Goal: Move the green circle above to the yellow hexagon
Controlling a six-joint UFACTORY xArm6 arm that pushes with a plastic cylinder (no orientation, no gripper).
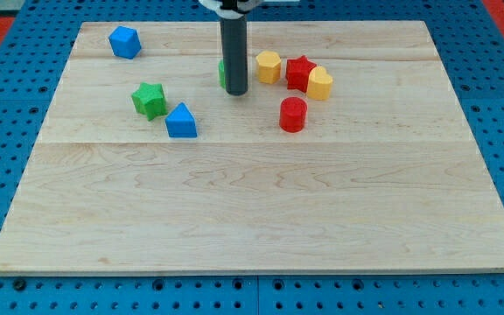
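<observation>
The green circle [222, 73] is almost wholly hidden behind my rod; only a green sliver shows at the rod's left edge. My tip [236, 92] rests on the board right in front of it, touching or nearly so. The yellow hexagon [269, 66] sits just to the view's right of the rod, a small gap away.
A red star [300, 72] and a yellow block [320, 83] lie right of the hexagon. A red cylinder [293, 115] sits below them. A green star [150, 100] and blue triangle [181, 122] lie left. A blue block [124, 41] is top left.
</observation>
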